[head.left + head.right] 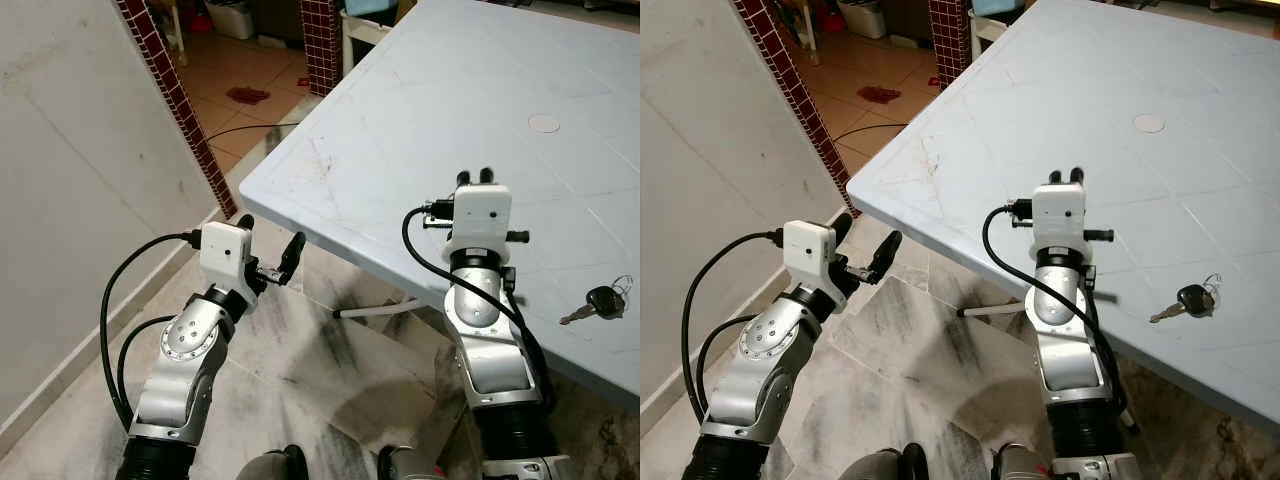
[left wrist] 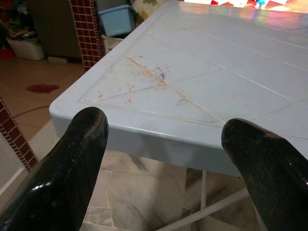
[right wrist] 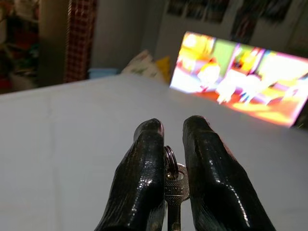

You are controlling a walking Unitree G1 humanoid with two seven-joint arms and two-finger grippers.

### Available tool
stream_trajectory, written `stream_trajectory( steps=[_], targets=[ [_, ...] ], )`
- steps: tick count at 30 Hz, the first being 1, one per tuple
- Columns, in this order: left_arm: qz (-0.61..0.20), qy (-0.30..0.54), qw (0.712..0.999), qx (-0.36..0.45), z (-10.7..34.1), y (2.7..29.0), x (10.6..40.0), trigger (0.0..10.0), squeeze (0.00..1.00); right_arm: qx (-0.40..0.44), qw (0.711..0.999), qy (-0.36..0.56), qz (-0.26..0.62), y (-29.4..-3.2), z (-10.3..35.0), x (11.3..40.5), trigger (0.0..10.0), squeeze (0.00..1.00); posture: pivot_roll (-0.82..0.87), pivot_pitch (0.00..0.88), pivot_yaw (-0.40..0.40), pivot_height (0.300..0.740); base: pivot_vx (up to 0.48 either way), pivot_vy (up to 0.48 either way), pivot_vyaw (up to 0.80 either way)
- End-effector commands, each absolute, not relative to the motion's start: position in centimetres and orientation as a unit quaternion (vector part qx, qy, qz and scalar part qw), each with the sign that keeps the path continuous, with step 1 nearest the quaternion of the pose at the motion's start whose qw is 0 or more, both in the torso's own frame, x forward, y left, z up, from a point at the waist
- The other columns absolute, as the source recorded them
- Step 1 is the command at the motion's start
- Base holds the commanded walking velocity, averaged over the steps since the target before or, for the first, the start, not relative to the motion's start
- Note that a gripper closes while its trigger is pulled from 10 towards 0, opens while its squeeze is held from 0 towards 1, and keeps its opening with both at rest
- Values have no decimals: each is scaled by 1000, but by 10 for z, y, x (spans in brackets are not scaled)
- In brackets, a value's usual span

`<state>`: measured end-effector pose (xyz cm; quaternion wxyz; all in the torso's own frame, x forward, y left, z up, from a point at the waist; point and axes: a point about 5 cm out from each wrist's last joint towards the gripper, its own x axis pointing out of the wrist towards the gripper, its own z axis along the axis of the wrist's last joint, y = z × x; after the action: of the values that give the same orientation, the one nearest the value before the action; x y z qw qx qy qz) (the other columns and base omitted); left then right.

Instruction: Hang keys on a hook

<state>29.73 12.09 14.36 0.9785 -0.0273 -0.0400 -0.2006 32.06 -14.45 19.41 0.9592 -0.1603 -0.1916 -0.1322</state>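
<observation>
**Already pinched: a silver key in the right gripper**

Already the right gripper [image 3: 167,159] has its two black fingers [image 3: 142,183] closed on a silver key [image 3: 174,192], whose ring [image 3: 170,156] pokes up between the fingertips. That gripper hangs above the pale blue plastic table [image 1: 420,110], its fingers pointing away from the robot across the tabletop. A second key with a black head [image 1: 603,302], on its own ring, lies flat on the table to the right of the right arm, near the table's front edge. The left gripper [image 1: 270,247] is off the table's corner, over the marble floor [image 1: 300,370], with its fingers [image 2: 72,163] spread wide apart and holding nothing. Beyond the table glows a bright screen [image 3: 240,77]. A red-tiled pillar [image 1: 175,100] stands beside the white wall at the left.
</observation>
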Motion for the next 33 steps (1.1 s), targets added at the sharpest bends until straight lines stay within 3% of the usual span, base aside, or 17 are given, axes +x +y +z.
stream_trajectory(
  steps=[1,10,12,13,17,33],
  targets=[
    [-193,-36,980,-16,141,125,298,10000,0,-170,947,-234,-140,-142,211,318,0,0,-52,165,132,740,0,0,0],
    [-195,-40,980,-16,142,124,300,10000,0,-159,950,-228,-144,-146,213,323,0,0,-51,162,129,740,0,0,0],
    [-191,-41,981,-16,142,124,300,10000,0,-157,953,-223,-135,-143,212,325,4902,0,-49,163,124,740,0,0,0],
    [-187,-43,981,-16,142,125,300,10000,0,-152,955,-221,-128,-142,212,325,10000,0,-47,164,119,740,0,0,0],
    [-168,-48,984,-15,143,128,299,10000,0,-156,954,-228,-115,-136,216,325,10000,0,-45,166,110,740,0,0,0],
    [-132,-53,990,-11,138,130,298,10000,0,-157,962,-221,-45,-116,213,324,10000,0,-51,166,73,740,0,0,800]
  ],
)
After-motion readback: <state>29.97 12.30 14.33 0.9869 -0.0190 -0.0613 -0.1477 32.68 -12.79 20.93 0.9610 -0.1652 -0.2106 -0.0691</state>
